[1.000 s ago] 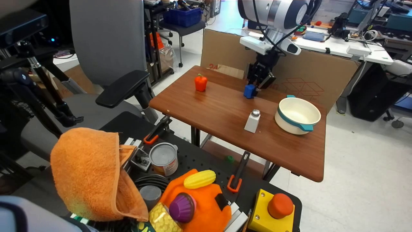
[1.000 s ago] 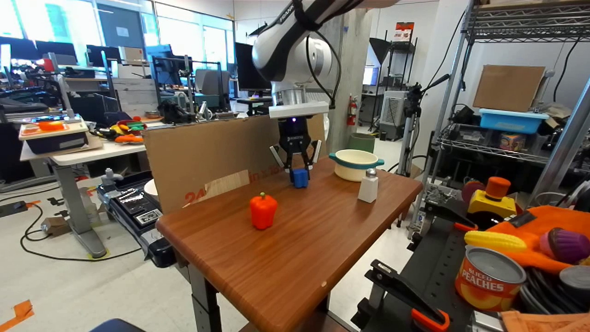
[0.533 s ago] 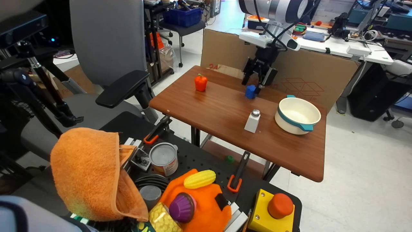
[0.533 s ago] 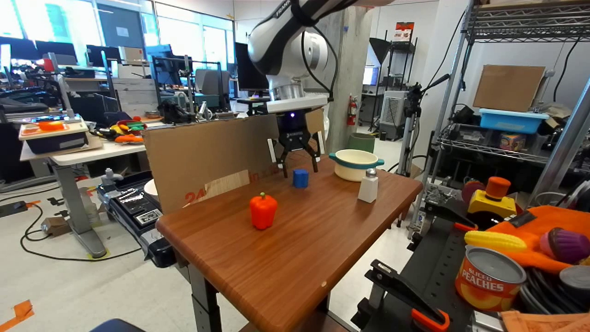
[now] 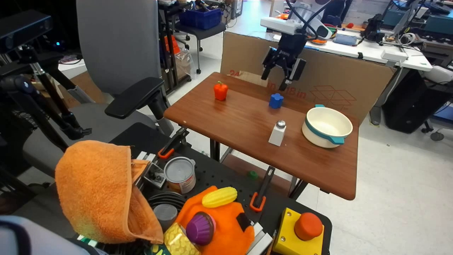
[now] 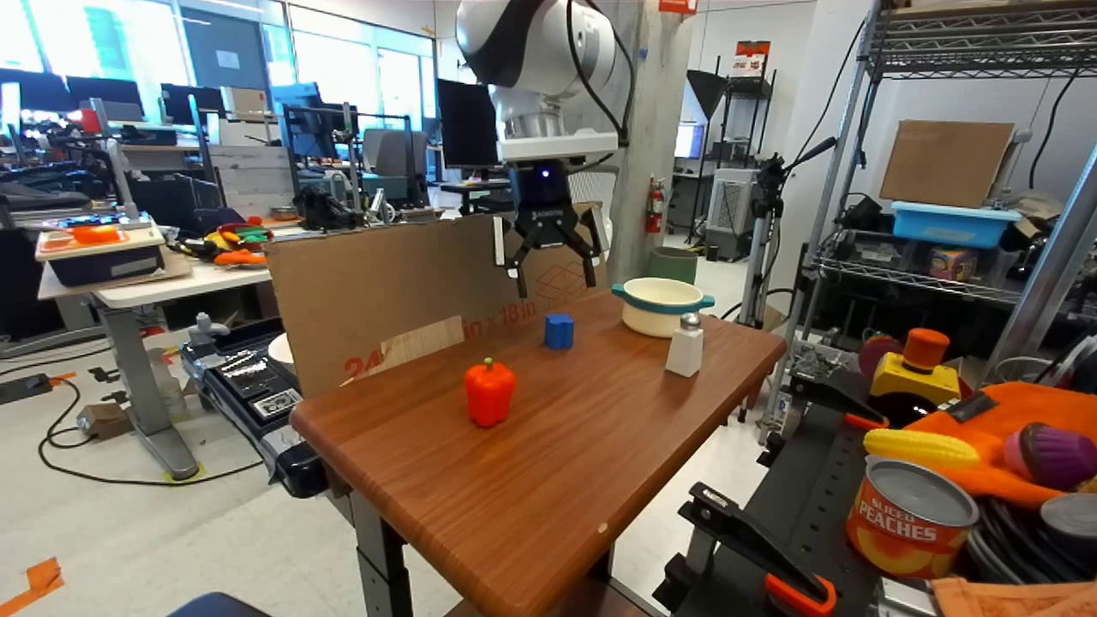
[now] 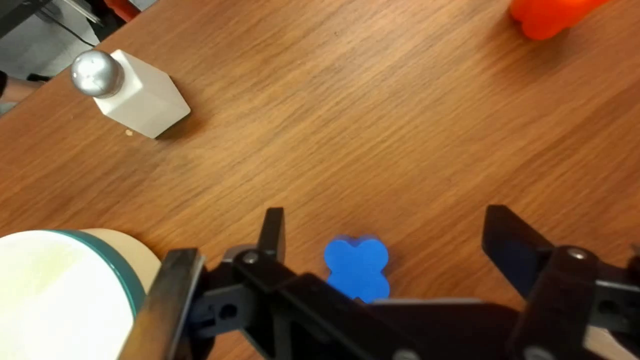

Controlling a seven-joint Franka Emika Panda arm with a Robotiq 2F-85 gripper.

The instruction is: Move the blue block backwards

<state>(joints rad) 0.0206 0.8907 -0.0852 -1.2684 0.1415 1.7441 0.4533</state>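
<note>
Brown table (image 6: 514, 501) bears blue block (image 6: 559, 332); pincer (image 6: 556, 286) hovers above, spread wide, gripping nothing.

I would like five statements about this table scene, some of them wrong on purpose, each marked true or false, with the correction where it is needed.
1. The gripper is open above the table. True.
2. In the wrist view, the blue block shows rounded lobes. True.
3. The gripper holds the blue block. False: it stands on the table, apart from the gripper.
4. The white shaker is nearer to the cream pot than the red-orange pepper is. True.
5. The red-orange pepper lies inside the cream pot. False: it stands on the table, apart from the pot.
</note>
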